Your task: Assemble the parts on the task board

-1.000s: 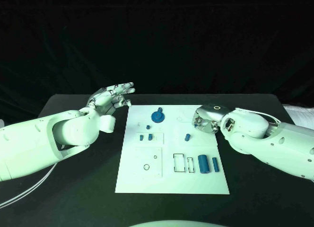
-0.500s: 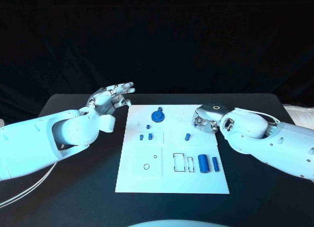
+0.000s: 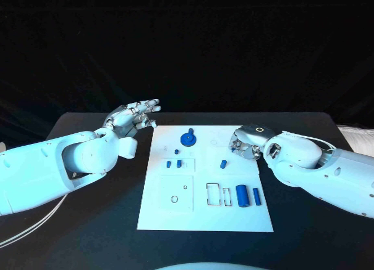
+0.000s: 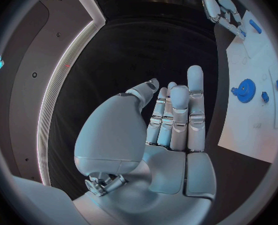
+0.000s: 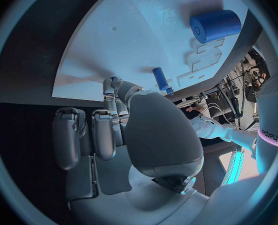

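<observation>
Though they look like small moulded plastic, the parts on the board [image 3: 205, 216] should be judged light, stiff and smooth, so they may roll or skid under a careless fingertip. A gear [image 3: 188, 138] sits near the board's far edge; a small peg [image 3: 223, 163] lies toward the right edge, about midway down. Near the right edge, further toward the near end, a thick cylinder [image 3: 242, 195] and a thinner one [image 3: 256, 195] lie side by side. Three tiny pieces [image 3: 173, 163] sit left of centre. The peg would best be pinched across its round sides, at its middle; the gear by its rim.

The right hand [image 3: 246, 143] hangs over the board's right edge near the far corner, palm down, fingers curled inward around a small blue piece; the peg lies just beyond its fingertips [image 5: 109, 87], apart from them. The left hand [image 3: 132, 117] is raised off the board's far left corner, palm turned sideways and somewhat down, fingers loosely spread and empty.
</observation>
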Robot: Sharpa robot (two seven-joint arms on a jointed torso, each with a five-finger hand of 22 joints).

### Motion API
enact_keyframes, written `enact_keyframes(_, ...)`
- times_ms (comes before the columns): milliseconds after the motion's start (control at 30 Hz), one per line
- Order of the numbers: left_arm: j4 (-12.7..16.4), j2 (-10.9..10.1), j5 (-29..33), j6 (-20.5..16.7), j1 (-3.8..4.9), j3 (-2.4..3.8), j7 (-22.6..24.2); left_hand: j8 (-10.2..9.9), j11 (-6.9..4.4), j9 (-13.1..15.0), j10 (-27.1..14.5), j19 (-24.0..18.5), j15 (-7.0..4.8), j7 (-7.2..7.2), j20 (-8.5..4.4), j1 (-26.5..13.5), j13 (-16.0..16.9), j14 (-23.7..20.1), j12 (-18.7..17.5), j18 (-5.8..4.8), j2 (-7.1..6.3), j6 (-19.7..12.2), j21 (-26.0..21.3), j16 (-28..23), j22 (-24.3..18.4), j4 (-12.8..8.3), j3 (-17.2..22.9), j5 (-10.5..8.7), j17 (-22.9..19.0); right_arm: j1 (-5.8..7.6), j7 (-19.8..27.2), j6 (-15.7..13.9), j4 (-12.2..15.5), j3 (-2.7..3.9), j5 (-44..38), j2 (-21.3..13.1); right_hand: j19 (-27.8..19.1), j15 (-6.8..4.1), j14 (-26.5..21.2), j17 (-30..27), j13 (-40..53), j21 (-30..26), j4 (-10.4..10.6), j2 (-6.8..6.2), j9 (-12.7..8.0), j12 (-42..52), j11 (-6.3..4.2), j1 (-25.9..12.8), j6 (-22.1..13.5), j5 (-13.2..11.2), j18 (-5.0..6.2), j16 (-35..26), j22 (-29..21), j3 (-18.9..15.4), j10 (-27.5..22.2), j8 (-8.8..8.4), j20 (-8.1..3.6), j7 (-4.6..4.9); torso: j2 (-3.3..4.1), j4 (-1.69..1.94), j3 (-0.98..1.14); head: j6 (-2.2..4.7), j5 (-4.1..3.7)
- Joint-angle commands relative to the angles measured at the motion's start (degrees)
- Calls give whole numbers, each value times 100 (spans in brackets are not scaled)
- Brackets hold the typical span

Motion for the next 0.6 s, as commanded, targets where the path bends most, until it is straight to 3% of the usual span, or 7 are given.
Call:
enact_keyframes(33,19,5,18,87,2,3,-6,39,-18,-7,-41,20,-10,4,2,6,9,-46,37,61,28,-52,-26,22,-9,-24,5,-18,-5,3,11,-155,64,13,20,-17,85,-23,418,563,-10,-22,-24,0,19,-31,9,-77,15,31,45,-13,392,13,-39,-12,-18,32,2,-13,3,15,1)
enact_keyframes(467,5,11,18,82,2,2,-51,38,-2,-10,-102,17,2,21,10,3,13,-74,74,59,28,-96,-41,16,-19,-47,-11,-15,-49,23,13,-175,349,54,116,-213,85,-15,417,560,-21,-24,-34,-17,21,-41,15,-95,9,31,45,-14,390,15,-51,-22,-11,37,4,-11,3,7,-20)
enact_keyframes(600,5,8,18,85,2,2,-65,39,3,-10,-122,15,6,26,13,1,15,-81,87,58,30,-109,-46,17,-22,-53,-15,-14,-56,40,0,-212,563,75,163,-331,86,-14,417,562,-22,-22,-35,-20,22,-42,16,-98,8,31,44,-13,391,15,-52,-23,-11,38,8,-7,0,1,-25)
